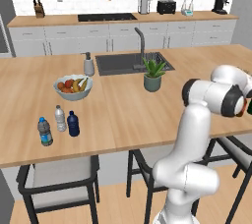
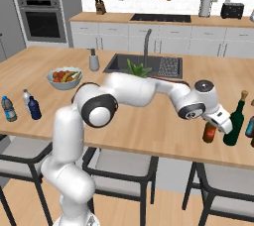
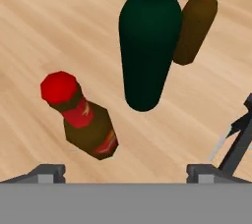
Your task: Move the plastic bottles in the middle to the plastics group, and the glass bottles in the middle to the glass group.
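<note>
Letting go, the jaws [image 2: 224, 125] are standing wide open above the amber bottle [image 3: 84, 120], now sitting by the green bottle [image 3: 146, 41] on the bench [image 1: 133, 105]. This glass step is probably finishing; backing away comes next.

Green bottle [image 3: 147, 46] crowds amber bottle [image 3: 86, 120]; bare counter [image 3: 39, 31] beside.

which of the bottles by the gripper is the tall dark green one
The dark green bottle standing between the two brown, red-capped ones: the label-wrapped amber bottle and the plain brown bottle. It is broader and all green.
</note>
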Robot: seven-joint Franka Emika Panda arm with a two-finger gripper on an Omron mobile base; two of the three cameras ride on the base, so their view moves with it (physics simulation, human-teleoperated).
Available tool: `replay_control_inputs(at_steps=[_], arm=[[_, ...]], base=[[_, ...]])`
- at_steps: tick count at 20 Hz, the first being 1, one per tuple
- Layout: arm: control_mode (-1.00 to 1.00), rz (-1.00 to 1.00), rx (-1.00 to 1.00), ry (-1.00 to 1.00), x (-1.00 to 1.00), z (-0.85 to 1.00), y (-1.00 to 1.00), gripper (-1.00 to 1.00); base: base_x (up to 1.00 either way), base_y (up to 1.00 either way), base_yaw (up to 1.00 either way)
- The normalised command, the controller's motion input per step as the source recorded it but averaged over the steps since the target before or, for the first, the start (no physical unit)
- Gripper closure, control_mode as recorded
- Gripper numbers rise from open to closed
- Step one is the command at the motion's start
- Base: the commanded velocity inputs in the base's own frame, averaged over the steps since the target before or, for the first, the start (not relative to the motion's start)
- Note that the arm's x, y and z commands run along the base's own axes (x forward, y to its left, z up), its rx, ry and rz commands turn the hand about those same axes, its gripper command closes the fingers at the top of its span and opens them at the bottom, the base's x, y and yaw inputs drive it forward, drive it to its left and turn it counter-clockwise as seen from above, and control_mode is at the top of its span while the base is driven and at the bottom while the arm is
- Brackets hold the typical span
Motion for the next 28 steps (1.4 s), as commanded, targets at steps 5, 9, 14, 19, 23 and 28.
replay_control_inputs(at_steps=[5, 9, 14, 19, 23, 28], arm=[[-1.00, 0.22, 0.00, 0.00, -0.91, 0.00, 0.15, -1.00], [-1.00, 0.22, -0.02, 0.07, -0.60, 0.20, 0.66, -1.00], [-1.00, 0.14, -0.08, 0.09, -0.45, 0.45, 0.84, -1.00], [-1.00, -0.03, -0.03, -0.03, -0.03, 0.11, 0.94, -1.00], [-1.00, -0.05, -0.04, -0.04, -0.15, -0.02, 0.38, -1.00], [-1.00, 0.31, 0.00, -0.02, -0.71, 0.02, 0.56, -1.00]], base=[[0.00, 0.00, 0.00], [0.00, 0.00, 0.00], [0.00, 0.00, 0.00], [0.00, 0.00, 0.00], [0.00, 0.00, 0.00], [0.00, 0.00, 0.00]])
